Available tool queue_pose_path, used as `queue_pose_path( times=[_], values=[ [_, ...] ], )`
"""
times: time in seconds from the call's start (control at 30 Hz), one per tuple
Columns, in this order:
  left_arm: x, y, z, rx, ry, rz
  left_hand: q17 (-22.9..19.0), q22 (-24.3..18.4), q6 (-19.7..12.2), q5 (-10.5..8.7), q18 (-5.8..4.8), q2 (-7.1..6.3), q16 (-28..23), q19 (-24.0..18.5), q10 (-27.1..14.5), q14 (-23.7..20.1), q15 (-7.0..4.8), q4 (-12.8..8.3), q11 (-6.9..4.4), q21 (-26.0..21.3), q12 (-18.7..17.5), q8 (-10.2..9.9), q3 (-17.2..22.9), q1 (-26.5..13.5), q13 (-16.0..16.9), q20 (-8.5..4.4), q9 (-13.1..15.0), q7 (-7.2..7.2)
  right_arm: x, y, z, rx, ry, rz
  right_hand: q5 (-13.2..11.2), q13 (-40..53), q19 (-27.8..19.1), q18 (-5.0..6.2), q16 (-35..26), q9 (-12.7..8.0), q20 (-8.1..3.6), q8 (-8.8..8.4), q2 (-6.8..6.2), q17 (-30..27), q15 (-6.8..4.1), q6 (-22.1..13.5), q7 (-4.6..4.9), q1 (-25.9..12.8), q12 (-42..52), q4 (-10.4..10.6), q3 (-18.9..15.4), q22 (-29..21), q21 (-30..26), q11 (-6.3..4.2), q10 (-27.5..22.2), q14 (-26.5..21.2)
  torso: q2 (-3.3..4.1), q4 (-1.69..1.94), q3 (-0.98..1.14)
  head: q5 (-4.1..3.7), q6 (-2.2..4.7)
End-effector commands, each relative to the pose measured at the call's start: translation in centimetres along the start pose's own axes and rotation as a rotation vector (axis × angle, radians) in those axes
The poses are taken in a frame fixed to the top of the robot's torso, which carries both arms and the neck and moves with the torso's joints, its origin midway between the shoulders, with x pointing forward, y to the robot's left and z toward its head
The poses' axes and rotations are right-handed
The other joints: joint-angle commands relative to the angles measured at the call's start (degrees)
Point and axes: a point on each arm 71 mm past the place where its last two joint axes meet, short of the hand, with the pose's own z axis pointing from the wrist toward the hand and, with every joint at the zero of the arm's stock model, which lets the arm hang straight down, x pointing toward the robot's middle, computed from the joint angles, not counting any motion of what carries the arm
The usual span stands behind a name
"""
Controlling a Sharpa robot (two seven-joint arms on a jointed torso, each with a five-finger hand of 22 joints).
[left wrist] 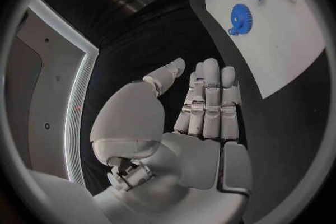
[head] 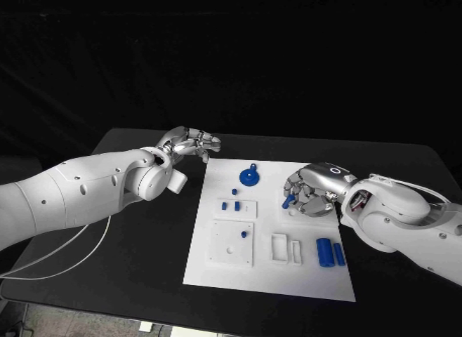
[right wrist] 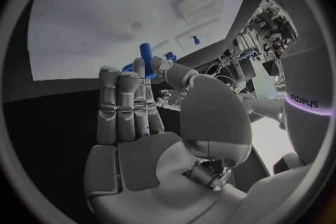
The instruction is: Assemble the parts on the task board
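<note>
The white task board (head: 281,279) lies in the middle of the black table. My right hand (head: 312,191) hovers over the board's right side and pinches a short blue peg (head: 288,201) between thumb and finger; the right wrist view shows that peg (right wrist: 145,50) above the fingers (right wrist: 122,101). A blue gear (head: 251,175) stands near the board's far edge, also seen as the gear (left wrist: 239,17) in the left wrist view. My left hand (head: 191,145) hangs over the bare table just off the board's far left corner, its fingers (left wrist: 209,98) straight and holding nothing.
Small blue pieces (head: 231,206) sit on a raised white plate, another (head: 244,234) on the plate below it. Two blue cylinders (head: 331,252) lie at the board's right, beside white blocks (head: 287,248). Black table (head: 140,281) surrounds the board.
</note>
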Motion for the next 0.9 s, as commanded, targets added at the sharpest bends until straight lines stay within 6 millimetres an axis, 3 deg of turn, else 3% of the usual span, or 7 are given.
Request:
queue_pose_path(
  times=[0.03, 0.5, 0.63, 0.9],
  values=[
    [0.2, -0.2, 0.0, 0.018, 0.01, 0.0, 0.06, 0.09, -0.47, -0.23, 0.83, -0.28, -0.25, 0.15, 0.07, 0.04, 0.36, 0.25, 0.45, -0.34, 0.04, 0.39, -0.07, -0.21, 0.07, -0.28, 0.09, 0.05, -0.5, 1.2, 0.2, -0.041, -0.041, 0.045, -0.02, 0.11, 0.06, 3.2, 0.3, 2.49, -0.46, 0.47, 0.21, 0.06, -0.37, 0.62, -0.32, -0.41, 0.23, -0.03, 0.31, 1.16, 0.33, -0.3, 0.21, 0.09, 0.03, -0.02, 0.01, 0.19, -0.12],
    [0.4, -0.3, 0.1, 0.019, 0.014, -0.001, 0.11, 0.13, -0.49, -0.23, 0.84, -0.28, -0.27, 0.16, 0.06, 0.04, 0.36, 0.26, 0.45, -0.37, 0.04, 0.41, -0.07, -0.2, 0.08, -0.28, 0.11, 0.05, 0.2, 9.0, 3.0, -0.228, 0.008, 0.087, -0.01, 0.46, -0.01, 3.2, 0.23, 2.74, -0.58, 0.37, 0.56, 0.1, -0.34, 0.44, -0.27, -0.74, 0.27, -0.3, 0.34, 1.12, 0.55, -0.27, 0.0, 0.13, -0.01, 0.03, -0.04, 0.82, -0.29],
    [0.6, -0.3, 0.2, 0.021, 0.017, -0.002, 0.12, 0.15, -0.5, -0.24, 0.84, -0.28, -0.28, 0.16, 0.06, 0.04, 0.36, 0.27, 0.45, -0.39, 0.05, 0.42, -0.07, -0.19, 0.09, -0.28, 0.11, 0.05, 1.2, 10.9, 3.6, -0.274, 0.036, 0.066, 0.0, 0.65, -0.12, 3.2, 0.2, 2.88, -0.59, 0.32, 0.79, 0.13, -0.32, 0.37, -0.24, -0.91, 0.28, -0.56, 0.27, 1.12, 0.64, -0.25, -0.11, 0.13, -0.04, -0.02, -0.13, 1.04, -0.29],
    [0.7, -0.4, 0.2, 0.019, 0.022, -0.004, 0.14, 0.17, -0.5, -0.22, 0.85, -0.27, -0.29, 0.16, 0.06, 0.04, 0.36, 0.25, 0.44, -0.4, 0.05, 0.44, -0.05, -0.14, 0.09, -0.29, 0.12, 0.05, 4.1, 12.9, 4.1, -0.316, 0.08, 0.06, 0.01, 0.88, -0.24, 3.2, 0.17, 3.05, -0.58, 0.26, 1.03, 0.17, -0.31, 0.32, -0.23, -1.11, 0.31, -0.92, 0.19, 1.12, 0.77, -0.24, -0.22, 0.12, 0.06, 0.1, -0.03, 1.64, -0.31]
  ],
)
